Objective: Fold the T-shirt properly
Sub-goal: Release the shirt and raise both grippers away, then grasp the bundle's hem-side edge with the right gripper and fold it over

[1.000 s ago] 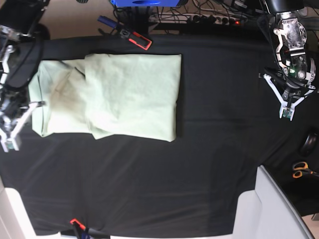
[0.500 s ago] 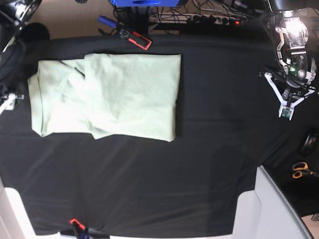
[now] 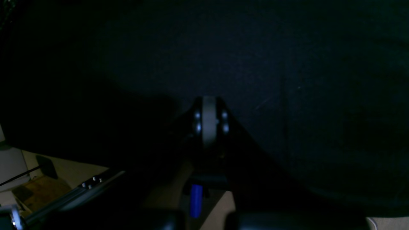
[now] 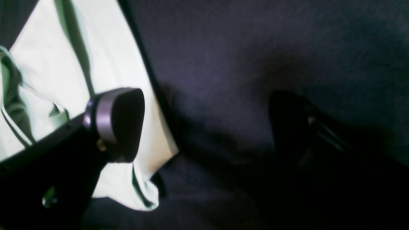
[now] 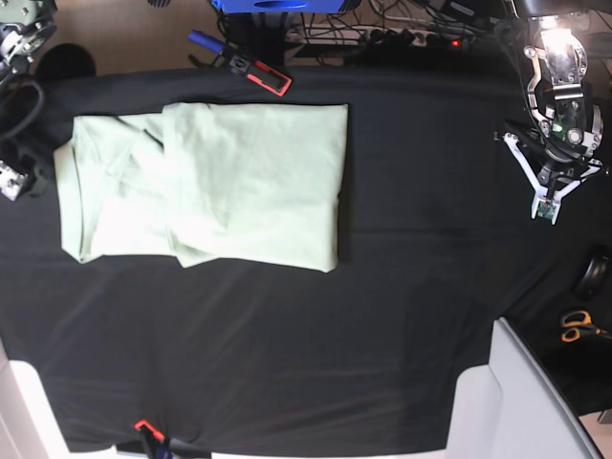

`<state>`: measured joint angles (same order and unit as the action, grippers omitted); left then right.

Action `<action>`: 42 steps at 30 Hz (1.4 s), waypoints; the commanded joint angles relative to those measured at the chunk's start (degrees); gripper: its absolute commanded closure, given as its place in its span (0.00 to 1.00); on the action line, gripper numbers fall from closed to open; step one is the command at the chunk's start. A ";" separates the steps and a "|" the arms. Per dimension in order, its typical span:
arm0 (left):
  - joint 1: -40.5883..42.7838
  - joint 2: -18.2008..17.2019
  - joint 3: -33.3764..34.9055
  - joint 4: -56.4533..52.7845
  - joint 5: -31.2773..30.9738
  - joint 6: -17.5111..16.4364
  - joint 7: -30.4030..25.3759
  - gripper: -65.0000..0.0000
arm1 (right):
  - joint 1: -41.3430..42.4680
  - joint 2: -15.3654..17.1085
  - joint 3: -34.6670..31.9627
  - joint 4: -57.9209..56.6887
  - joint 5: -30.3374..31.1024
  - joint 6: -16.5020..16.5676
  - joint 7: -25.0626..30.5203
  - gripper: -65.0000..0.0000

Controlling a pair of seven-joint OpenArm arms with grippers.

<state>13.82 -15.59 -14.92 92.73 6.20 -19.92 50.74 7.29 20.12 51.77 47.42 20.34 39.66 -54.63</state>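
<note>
Your pale green T-shirt (image 5: 206,182) lies folded into a rough rectangle on the black table's (image 5: 402,316) far left part, layers overlapping. Your right gripper (image 4: 204,124) gapes wide beside its edge, holding nothing. Your left gripper (image 5: 543,212) is pinched closed, well apart.

On my base view the T-shirt (image 5: 206,184) lies flat on the black table (image 5: 402,316), toward its upper left — pale mint green, plain, folded into a rough rectangle. The right part is one smooth panel with a straight right edge and square corners; the left part is more rumpled, with overlapping layers and creases. From the right wrist view I see one rounded corner of it, with folded layers showing at the edge.
</note>
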 commanded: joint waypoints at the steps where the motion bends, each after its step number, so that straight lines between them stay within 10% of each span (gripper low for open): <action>1: -0.24 -0.89 -0.42 0.85 0.44 0.27 -0.41 1.00 | 0.75 0.67 0.14 0.36 0.28 0.34 0.08 0.10; 34: -0.68 -1.42 -0.25 -4.68 0.53 0.27 -0.76 1.00 | -4.78 -14.71 -13.04 15.04 0.37 0.34 -9.15 0.10; 42: -0.33 -1.42 -0.34 -4.77 0.53 0.27 -0.76 1.00 | -4.78 -15.86 -16.21 14.95 0.37 0.34 -8.18 0.45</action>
<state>13.72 -16.05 -14.96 87.20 6.22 -19.92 50.70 3.01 5.76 36.38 63.20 20.88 39.35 -58.85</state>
